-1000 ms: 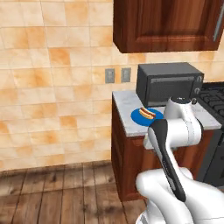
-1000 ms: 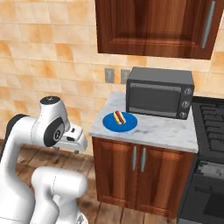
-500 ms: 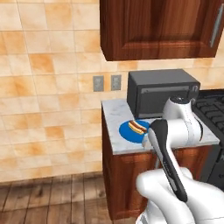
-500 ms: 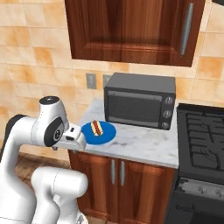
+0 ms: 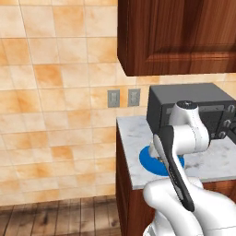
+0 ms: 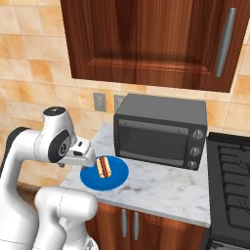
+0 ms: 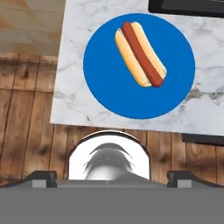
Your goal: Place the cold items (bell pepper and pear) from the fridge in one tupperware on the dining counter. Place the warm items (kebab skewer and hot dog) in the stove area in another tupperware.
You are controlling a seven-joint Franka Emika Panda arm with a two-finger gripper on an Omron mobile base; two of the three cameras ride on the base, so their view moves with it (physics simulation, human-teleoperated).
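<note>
A hot dog (image 7: pixel 140 53) in a bun lies on a round blue plate (image 7: pixel 109 87) near the left end of the marble counter (image 7: pixel 74 78). From the right base view, the hot dog (image 6: pixel 103 167) rests on the plate (image 6: pixel 115 179) just right of my hand. My gripper (image 6: pixel 86 162) hangs open and empty over the counter's front left corner, a little short of the plate. In the hand view my gripper (image 7: pixel 112 177) has its tips wide apart, with wooden floor below them. The bell pepper, pear, kebab skewer and tupperware are out of view.
A dark toaster oven (image 6: pixel 158 132) stands on the counter (image 6: pixel 161 188) right behind the plate. The stove (image 6: pixel 232 176) adjoins on the right. Wooden wall cabinets (image 6: pixel 146 39) hang overhead. My own arm covers part of the plate (image 5: pixel 146 160) in the left base view.
The base has driven closer, so the counter, plate and oven look larger and have shifted in both base views. The arm keeps its pose and the gripper stays open.
</note>
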